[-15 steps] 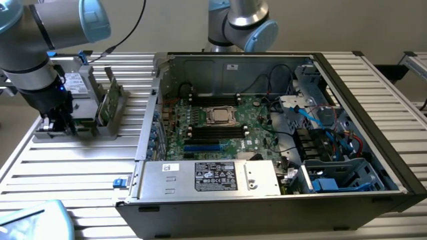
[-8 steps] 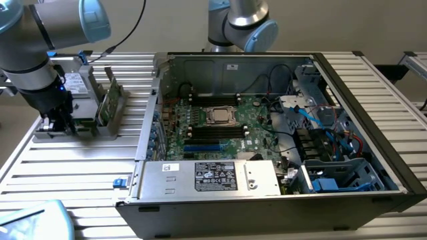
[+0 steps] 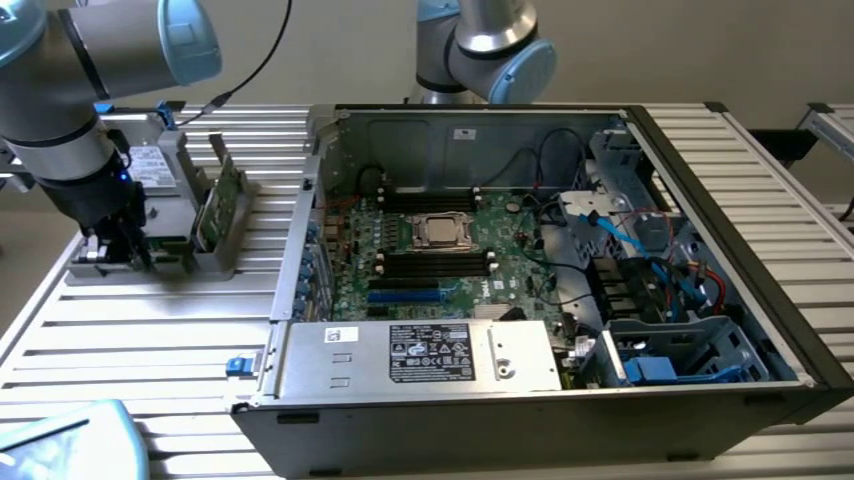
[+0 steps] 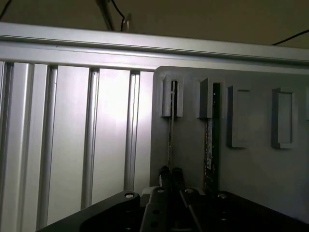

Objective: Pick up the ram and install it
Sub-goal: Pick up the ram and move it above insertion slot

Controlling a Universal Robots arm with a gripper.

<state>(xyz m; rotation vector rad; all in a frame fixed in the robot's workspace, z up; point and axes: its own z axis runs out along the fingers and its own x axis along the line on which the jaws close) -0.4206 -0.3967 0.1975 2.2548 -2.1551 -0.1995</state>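
Ram look: the ram (image 4: 170, 135) shows edge-on in the wrist view as a very thin, straight strip; its face and chips are turned away, so its colour cannot be told.
Ram place: it stands on edge in a slot of the grey holder (image 4: 256, 169), with a second board (image 4: 208, 154), green and dotted with small parts, in the next slot just beside it.
Ram axis: long axis parallel to the ribs of the table (image 4: 67, 145). One end sits in a notched post near the table's edge rail, the other at the gripper (image 4: 170, 175). Those ribs run three-to-nine o'clock across the exterior view.
Gripper: dark fingers drawn close together, pinching the ram's near end between them.
Exterior view: the gripper (image 3: 118, 250) reaches down into the holder (image 3: 147, 268), which sits on the table (image 3: 160, 340) at nine o'clock from the open computer case (image 3: 747, 330).
Holder contents: a grey drive (image 3: 150, 165) with a white label and a wider green card (image 3: 220, 195), both upright.
Materials: ribbed, shiny aluminium table; matte grey holder with blocky slotted posts; dark metal case holding a green motherboard (image 3: 521, 240) with black slots (image 3: 427, 262).
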